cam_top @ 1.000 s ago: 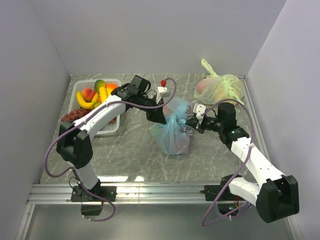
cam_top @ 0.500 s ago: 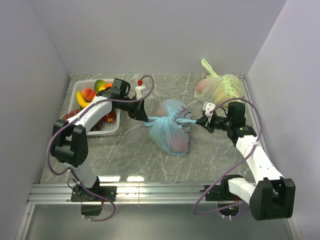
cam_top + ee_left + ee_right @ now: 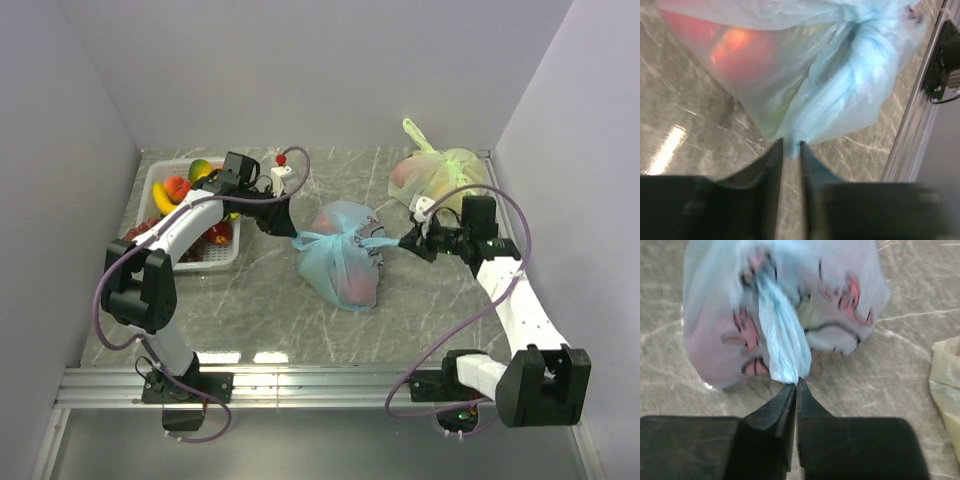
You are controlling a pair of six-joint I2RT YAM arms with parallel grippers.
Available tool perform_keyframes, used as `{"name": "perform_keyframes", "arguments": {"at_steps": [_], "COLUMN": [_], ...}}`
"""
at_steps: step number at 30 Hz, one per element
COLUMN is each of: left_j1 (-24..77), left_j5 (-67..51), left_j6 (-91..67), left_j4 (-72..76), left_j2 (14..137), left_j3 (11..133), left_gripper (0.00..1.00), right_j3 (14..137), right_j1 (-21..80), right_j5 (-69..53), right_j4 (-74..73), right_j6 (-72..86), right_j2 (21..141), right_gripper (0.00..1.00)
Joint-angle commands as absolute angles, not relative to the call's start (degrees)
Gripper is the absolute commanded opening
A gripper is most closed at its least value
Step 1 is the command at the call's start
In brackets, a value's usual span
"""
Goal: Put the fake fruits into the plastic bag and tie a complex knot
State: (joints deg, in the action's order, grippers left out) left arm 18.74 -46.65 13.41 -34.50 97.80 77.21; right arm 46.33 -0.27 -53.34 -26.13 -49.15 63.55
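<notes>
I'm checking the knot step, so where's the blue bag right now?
Top view: blue bag sits mid-table, one ear pinched by the right gripper, the left gripper opening to release the other, basket to its left.

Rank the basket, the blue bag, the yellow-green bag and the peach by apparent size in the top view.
1. white basket, largest, though the left arm covers part of it.
2-3. light-blue bag and yellow-green bag: too alike to rank.
4. peach, smallest.
</notes>
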Motion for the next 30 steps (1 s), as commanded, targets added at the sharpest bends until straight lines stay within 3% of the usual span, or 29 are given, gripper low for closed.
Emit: {"name": "perform_keyframes", "arguments": {"at_steps": [1, 2, 3, 7, 8, 9, 10, 11, 16, 20, 23, 26, 30], "left_j1": [19.68, 19.95, 20.39, 20.22, 20.04, 19.52, 19.25, 18.81, 16.44, 15.91, 15.82, 15.91, 15.91], "left_j5": [-47.9, -47.47, -46.94, -41.41, -40.87, -40.26, -37.9, -35.53, -27.59, -37.25, -40.77, -44.82, -43.68], "left_j6": [18.27, 18.63, 19.07, 17.58, 17.32, 16.27, 10.52, 8.28, -7.89, -2.3, -3.95, -1.94, 5.51], "left_j4": [-34.8, -35.07, -36.03, -34.2, -33.15, -31.39, -24.68, -21.83, -11.6, -25.34, -23.31, -22.33, -25.3], "left_j2": [95.89, 95.37, 94.4, 90.8, 89.83, 87.39, 85.97, 83.26, 79.89, 86.72, 86.05, 85.6, 87.27], "left_j3": [82.52, 83.14, 83.75, 84.29, 83.77, 82.98, 80.1, 78.76, 74.88, 82.87, 79.21, 73.92, 72.77], "left_gripper": [0.29, 0.41, 0.45, 0.62, 0.78, 0.8, 0.86, 0.99, 0.99, 0.99, 0.99, 0.99, 0.99], "right_j3": [54.56, 58.5, 60.54, 69.77, 73.35, 75.13, 76.71, 78.99, 79.36, 91.81, 101.23, 101.61, 95.38], "right_j1": [2.1, 2.2, 2.2, 2.2, 2.2, 2.2, 2.28, 2.29, 2.28, 4.65, 5.19, 5.19, 7.72], "right_j5": [-51.33, -51.24, -50.81, -45.97, -45.27, -44.31, -43.86, -43.6, -38.24, -37.18, -38.93, -38.85, -34.3], "right_j4": [-30.66, -34.33, -35.84, -40.33, -43.13, -44.37, -45.52, -46.92, -42.71, -59.07, -73.33, -77.07, -74.19], "right_j6": [-47.64, -47.38, -46.85, -37.99, -37.19, -36.13, -34.38, -33.84, -25.74, -29.53, -32.96, -37.6, -44.38], "right_j2": [65.73, 66.53, 67.32, 70.57, 71.01, 71.45, 72.15, 72.33, 70.14, 79.07, 90.24, 95.18, 92.65], "right_gripper": [0.17, 0.31, 0.57, 0.76, 0.79, 0.94, 0.95, 0.95, 1.0, 1.0, 1.0, 0.97, 0.92]}}
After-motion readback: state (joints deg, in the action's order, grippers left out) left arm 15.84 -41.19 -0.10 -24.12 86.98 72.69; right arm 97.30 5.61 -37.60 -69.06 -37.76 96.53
